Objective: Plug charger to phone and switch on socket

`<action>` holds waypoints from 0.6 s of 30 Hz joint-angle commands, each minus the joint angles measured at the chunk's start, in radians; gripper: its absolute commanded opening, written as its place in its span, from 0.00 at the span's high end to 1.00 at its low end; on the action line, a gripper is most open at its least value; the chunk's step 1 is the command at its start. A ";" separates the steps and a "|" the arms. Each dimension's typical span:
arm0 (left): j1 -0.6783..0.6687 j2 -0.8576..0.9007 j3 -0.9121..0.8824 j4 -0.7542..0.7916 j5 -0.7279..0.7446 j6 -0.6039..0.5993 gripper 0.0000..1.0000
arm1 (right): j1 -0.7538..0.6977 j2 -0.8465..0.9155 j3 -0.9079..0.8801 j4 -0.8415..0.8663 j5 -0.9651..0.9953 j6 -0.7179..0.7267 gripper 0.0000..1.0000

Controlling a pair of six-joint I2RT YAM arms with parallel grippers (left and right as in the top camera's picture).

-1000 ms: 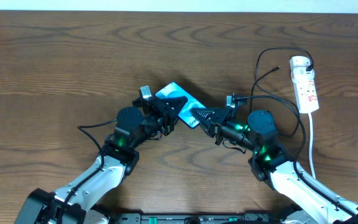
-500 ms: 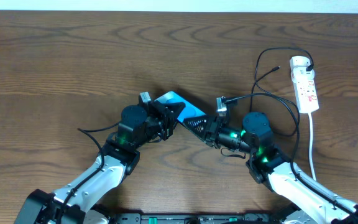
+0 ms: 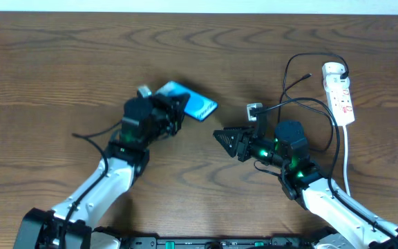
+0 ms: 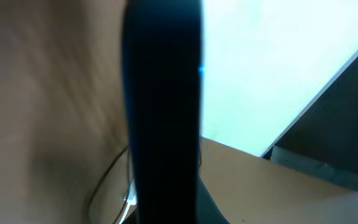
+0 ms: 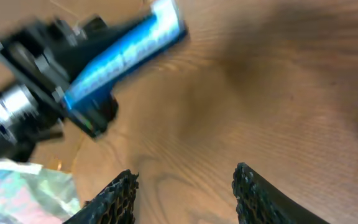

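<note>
Brown wood-grain bench (image 3: 54, 62) carries the whole set-up.

Overhead view:
- Left claw (image 3: 175, 108) is pressed together on one end of the slim, black-edged phone with a light blue screen (image 3: 197, 105). The rest of the phone sticks out to the right, left of the bench's centre.
- Right claw (image 3: 223, 138) points left toward the phone but stands apart from it, with bare wood between them. Its two black fingers are spread and nothing sits in the gap.
- White elongated socket strip with small red marks (image 3: 340, 97) lies along the right side of the bench. Its white cord (image 3: 347, 162) trails toward the near edge.
- Long thin black charger cable (image 3: 286, 72) loops just left of the socket. One end reaches the strip's far end and a loose end lies on the wood beside the strip. The charger is well apart from the phone.

Right wrist view adds:
- The phone (image 5: 126, 50) shows nearly edge-on as a tilted blue band, gripped in the left claw (image 5: 73, 93). That tilt is hard to read from above.
- The right claw (image 5: 185, 193) shows two textured black fingertips (image 5: 114, 199) spread apart over bare wood.

Left wrist view:
- Heavily blurred. A dark upright band (image 4: 163, 112) fills the middle, with a pale bright field to the upper right. I cannot tell whether the band is a finger or the phone's edge, so the grip is not confirmed from here.
</note>
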 commanded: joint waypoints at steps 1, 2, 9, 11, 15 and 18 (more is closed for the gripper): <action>0.005 0.090 0.170 -0.036 0.043 0.072 0.92 | -0.031 -0.044 0.014 -0.024 0.051 -0.079 0.51; 0.005 0.124 0.204 -0.047 0.074 0.072 0.93 | -0.041 -0.061 0.018 -0.061 0.084 -0.082 0.51; 0.005 0.331 0.332 -0.050 0.333 0.079 0.92 | -0.079 -0.215 0.098 -0.467 0.383 -0.154 0.50; 0.005 0.371 0.332 -0.055 0.406 0.079 0.93 | -0.080 -0.262 0.159 -0.629 0.539 -0.154 0.48; 0.005 0.395 0.331 -0.056 0.521 0.087 0.92 | -0.080 -0.279 0.308 -0.902 0.745 -0.154 0.44; 0.005 0.394 0.331 -0.053 0.591 0.108 0.93 | -0.080 -0.258 0.391 -1.014 0.778 -0.153 0.43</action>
